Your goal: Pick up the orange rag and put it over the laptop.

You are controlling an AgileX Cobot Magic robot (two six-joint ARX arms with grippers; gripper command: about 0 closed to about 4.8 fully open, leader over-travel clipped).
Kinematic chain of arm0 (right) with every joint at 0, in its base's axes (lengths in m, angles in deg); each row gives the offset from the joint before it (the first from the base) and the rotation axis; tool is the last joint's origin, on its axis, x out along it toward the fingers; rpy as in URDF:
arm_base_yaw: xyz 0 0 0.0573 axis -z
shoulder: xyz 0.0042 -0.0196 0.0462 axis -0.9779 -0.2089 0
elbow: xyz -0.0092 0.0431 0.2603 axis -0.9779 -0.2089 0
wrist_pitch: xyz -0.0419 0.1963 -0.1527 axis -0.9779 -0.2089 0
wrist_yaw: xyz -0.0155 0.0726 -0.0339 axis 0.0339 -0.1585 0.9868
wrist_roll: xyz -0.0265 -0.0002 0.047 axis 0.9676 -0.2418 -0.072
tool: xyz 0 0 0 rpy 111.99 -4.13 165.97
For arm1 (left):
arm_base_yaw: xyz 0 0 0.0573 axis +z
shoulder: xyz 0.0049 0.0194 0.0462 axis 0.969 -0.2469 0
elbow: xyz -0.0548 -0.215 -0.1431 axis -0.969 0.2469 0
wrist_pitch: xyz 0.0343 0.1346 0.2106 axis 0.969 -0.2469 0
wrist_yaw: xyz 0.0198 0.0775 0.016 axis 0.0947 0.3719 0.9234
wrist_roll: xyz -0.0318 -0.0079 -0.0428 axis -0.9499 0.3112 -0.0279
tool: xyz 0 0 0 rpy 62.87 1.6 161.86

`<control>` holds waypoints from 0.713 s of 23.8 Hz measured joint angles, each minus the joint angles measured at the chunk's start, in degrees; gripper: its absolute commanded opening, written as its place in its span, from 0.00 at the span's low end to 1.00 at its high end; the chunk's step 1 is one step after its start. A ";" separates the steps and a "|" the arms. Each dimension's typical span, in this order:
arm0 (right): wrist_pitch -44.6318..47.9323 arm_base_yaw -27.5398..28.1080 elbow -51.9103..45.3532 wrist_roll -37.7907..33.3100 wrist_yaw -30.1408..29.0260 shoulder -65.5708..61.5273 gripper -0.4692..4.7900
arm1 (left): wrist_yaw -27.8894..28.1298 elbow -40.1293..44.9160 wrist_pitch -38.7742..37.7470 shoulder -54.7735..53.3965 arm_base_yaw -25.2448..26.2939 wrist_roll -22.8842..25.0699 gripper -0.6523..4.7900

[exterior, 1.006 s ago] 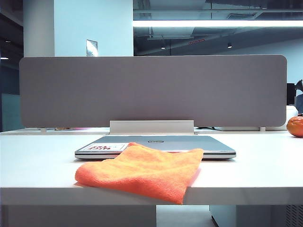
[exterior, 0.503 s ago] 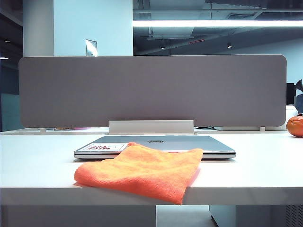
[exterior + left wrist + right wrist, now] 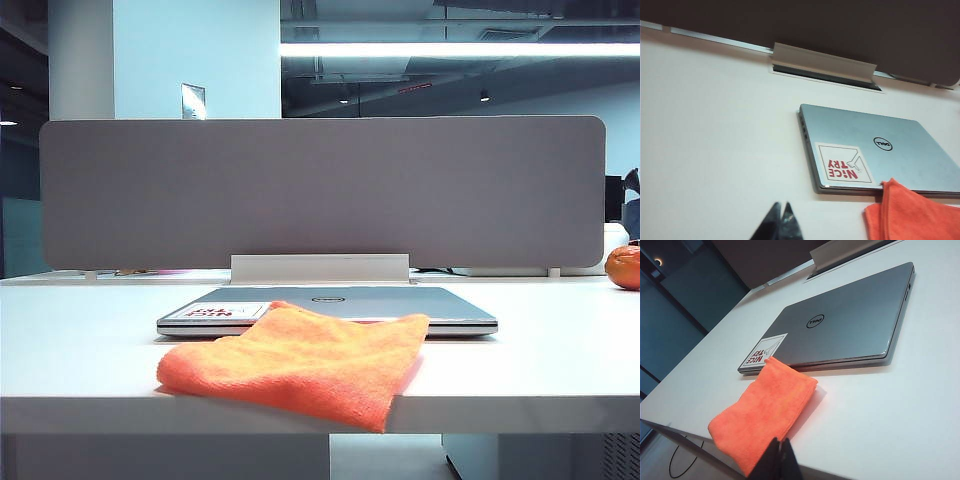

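Note:
The orange rag [image 3: 300,362] lies folded on the white table, one corner hanging over the front edge and its far tip resting against the closed silver laptop [image 3: 390,303]. The laptop bears a round logo and a white-and-red sticker [image 3: 844,164]. Neither gripper shows in the exterior view. In the left wrist view my left gripper [image 3: 781,205] is shut and empty above bare table, to the side of the rag [image 3: 915,215] and laptop [image 3: 875,147]. In the right wrist view my right gripper [image 3: 779,441] is shut and empty, hovering near the table's front edge beside the rag [image 3: 765,412], short of the laptop [image 3: 840,327].
A grey divider panel [image 3: 320,190] stands behind the laptop, with a raised white cable flap [image 3: 320,268] at its foot. A small orange ball [image 3: 624,266] sits at the far right. The white table [image 3: 80,340] ends just in front of the rag.
None in the exterior view: rag, laptop and ball stay where they were, and no arm has come into sight.

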 measured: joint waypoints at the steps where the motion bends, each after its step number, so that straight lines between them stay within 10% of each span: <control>1: -0.02 0.00 0.00 0.00 0.00 0.00 0.08 | -0.50 -0.68 -0.04 -0.94 0.00 0.00 0.11; 17: 0.00 0.00 0.00 0.00 0.13 0.00 0.08 | -11.52 -14.10 -0.09 -30.99 -0.02 -2.49 0.11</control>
